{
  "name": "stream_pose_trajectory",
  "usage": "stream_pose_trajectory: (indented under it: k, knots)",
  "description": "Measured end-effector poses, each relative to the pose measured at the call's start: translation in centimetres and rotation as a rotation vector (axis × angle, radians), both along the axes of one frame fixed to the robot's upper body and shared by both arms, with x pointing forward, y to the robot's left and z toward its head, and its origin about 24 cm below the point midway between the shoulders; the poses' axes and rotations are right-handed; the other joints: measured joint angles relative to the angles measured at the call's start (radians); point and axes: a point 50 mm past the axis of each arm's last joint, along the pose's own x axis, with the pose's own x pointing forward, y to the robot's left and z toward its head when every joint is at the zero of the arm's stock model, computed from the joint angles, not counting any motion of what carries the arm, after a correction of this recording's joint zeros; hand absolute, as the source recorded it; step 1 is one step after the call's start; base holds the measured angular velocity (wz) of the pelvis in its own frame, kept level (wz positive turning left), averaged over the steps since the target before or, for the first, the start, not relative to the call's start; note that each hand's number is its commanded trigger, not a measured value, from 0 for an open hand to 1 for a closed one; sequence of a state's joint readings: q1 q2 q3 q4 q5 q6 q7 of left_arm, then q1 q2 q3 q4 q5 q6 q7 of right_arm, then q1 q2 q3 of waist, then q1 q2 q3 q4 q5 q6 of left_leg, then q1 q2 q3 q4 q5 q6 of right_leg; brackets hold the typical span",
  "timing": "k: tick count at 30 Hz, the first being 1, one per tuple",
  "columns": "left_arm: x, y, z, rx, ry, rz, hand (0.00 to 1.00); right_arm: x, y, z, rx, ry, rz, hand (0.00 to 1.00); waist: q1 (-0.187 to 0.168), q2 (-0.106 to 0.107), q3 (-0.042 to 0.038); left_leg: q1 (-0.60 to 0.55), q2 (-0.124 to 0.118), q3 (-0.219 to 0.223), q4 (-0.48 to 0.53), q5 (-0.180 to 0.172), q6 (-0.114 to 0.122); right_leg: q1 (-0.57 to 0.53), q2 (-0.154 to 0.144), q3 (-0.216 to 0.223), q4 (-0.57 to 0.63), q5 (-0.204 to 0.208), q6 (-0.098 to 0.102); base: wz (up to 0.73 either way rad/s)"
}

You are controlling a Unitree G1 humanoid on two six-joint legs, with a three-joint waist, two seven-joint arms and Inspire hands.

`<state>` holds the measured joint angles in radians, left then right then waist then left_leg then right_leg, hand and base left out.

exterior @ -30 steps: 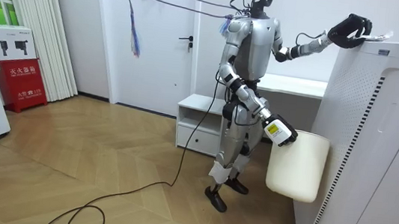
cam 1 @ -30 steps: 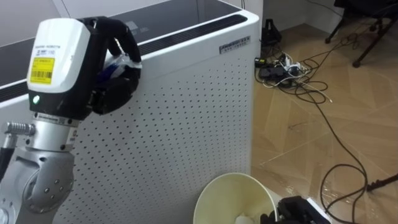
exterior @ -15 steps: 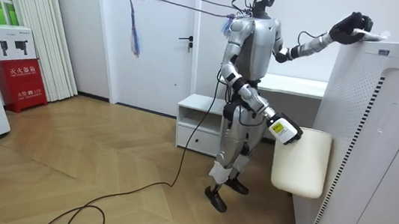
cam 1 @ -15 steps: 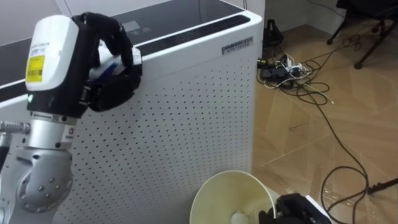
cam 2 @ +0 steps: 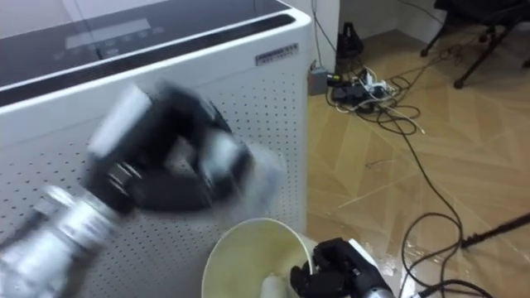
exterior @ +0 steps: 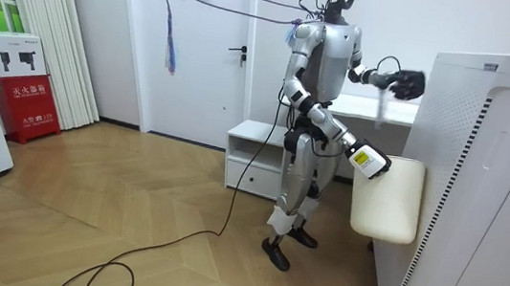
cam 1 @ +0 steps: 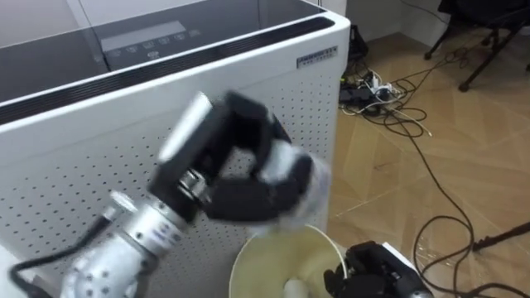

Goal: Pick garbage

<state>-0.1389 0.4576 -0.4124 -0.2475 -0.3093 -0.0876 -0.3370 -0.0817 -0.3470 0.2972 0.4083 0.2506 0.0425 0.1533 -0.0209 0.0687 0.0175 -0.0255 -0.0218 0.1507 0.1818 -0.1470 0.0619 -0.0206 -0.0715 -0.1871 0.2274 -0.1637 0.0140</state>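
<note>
While the pale crumpled garbage [cam 1: 290, 167] is being clutched in the curled fingers of the left hand [cam 1: 238, 197] above the cream bin [cam 1: 267, 250], itself being gripped at its rim by the right hand [cam 1: 371, 266], the picking is being judged done and only the drop left.

Bright even rm light, L hand [cam 1: 248, 178] motion-blurred

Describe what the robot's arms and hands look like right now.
The left hand is black, with a white plate on its back and a ribbed silver metal wrist and forearm behind it. The right hand is black too; in the room view its back carries a white casing with a yellow label. The upper arms are silver-grey.
</note>
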Motion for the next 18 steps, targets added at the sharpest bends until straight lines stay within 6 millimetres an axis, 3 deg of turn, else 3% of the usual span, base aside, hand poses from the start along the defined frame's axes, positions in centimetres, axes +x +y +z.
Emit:
stream_pose_trajectory:
  k: [5,18]
  knots:
    - [-0.43,-0.08,0.19,-0.04,0.053,-0.147,1.0,0.1,-0.01,0.1,0.008,-0.001,0.001,1.0,0.0,0.006,-0.0006,0.0,0.008,0.001,0.001,-0.001,-0.002,-0.003,0.003,0.016,-0.003,0.001,-0.002,-0.07]
    - [-0.77,-0.42,0.49,-0.017,0.047,-0.265,1.0,0.06,-0.06,0.07,-0.001,0.001,0.008,1.0,0.001,0.023,-0.0023,-0.012,0.008,-0.003,0.003,-0.003,-0.004,-0.016,0.006,0.007,0.004,0.003,-0.004,0.0]
